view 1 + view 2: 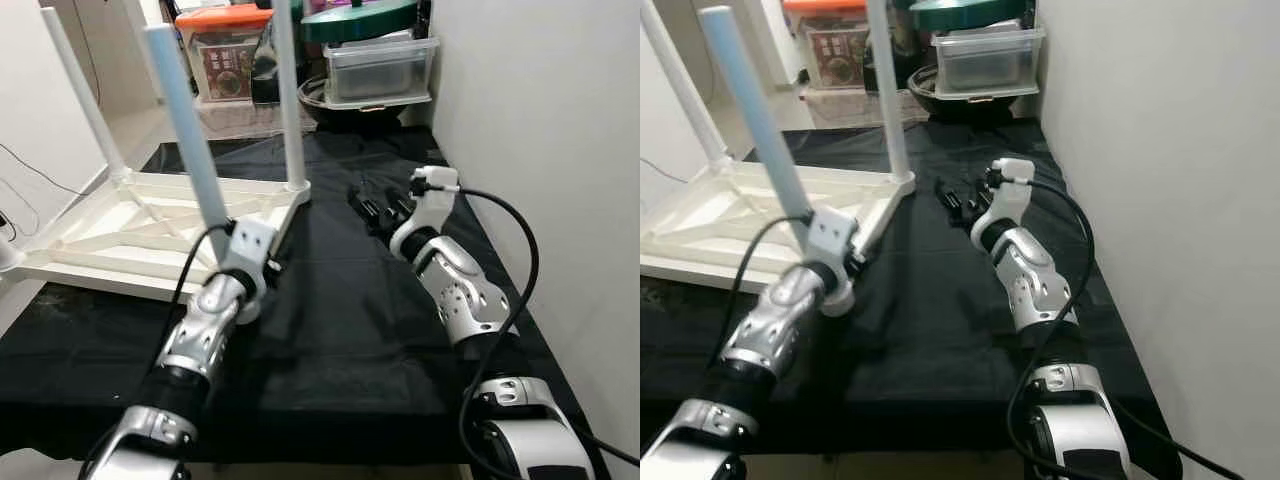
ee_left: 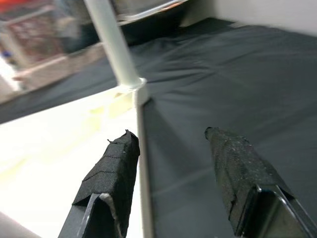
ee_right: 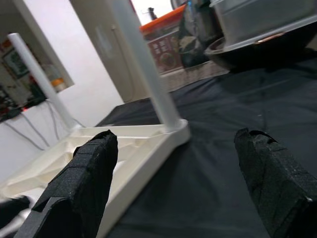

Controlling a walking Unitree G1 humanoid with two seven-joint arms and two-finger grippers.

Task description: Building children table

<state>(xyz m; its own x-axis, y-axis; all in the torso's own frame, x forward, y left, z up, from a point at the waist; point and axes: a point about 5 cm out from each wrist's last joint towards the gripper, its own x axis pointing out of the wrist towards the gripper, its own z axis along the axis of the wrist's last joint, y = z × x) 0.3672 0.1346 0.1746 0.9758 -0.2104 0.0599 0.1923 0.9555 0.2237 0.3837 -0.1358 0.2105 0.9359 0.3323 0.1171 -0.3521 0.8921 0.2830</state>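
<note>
The white table top [image 1: 150,235] lies upside down on the left part of the black cloth [image 1: 360,330], three legs standing up. The left gripper [image 2: 171,144], open and empty, hovers above its near edge beside a pale blue leg [image 1: 190,130]. The right gripper [image 3: 176,158] is wide open, empty. Storage boxes [image 1: 380,65] stand behind; no label is readable.

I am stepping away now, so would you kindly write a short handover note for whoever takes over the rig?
Left gripper: open, fingers in the air above the near corner edge of the white tabletop, holding nothing.
Right gripper: open, raised well above the black cloth, aimed at the far corner leg.
Tabletop lies upside down on the cloth. Two white legs stand at its far corners; a pale blue leg rises at the near corner by the left gripper.
Left: I cannot tell whether the blue leg is seated; the fourth corner is partly out of frame.
</note>
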